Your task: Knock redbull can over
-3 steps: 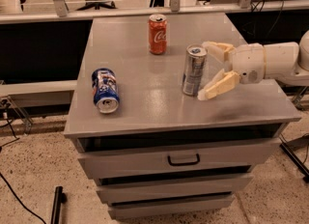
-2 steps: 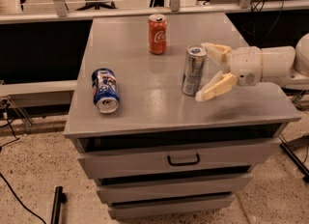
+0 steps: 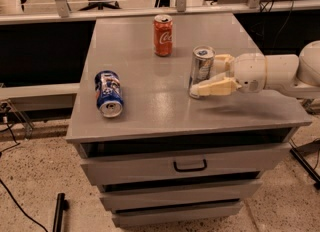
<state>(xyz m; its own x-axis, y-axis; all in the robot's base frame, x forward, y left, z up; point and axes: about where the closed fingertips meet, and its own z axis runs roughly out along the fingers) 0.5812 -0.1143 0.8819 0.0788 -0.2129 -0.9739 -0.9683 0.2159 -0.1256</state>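
The redbull can (image 3: 201,71), slim and silver with blue markings, stands upright on the grey cabinet top (image 3: 150,101), right of centre. My gripper (image 3: 212,75) reaches in from the right with its cream fingers open around the can. One finger (image 3: 212,87) lies in front of the can near its base, the other (image 3: 221,61) is behind it near its top. The white arm (image 3: 280,71) stretches off to the right edge.
An orange-red Coca-Cola can (image 3: 163,35) stands upright at the back of the top. A fatter blue can (image 3: 108,93) lies on its side at the left front. Drawers with a black handle (image 3: 190,166) sit below. Office chairs and rails are behind.
The gripper has moved left, so its fingers now straddle the redbull can more closely. The can still stands upright. The other cans have not moved.
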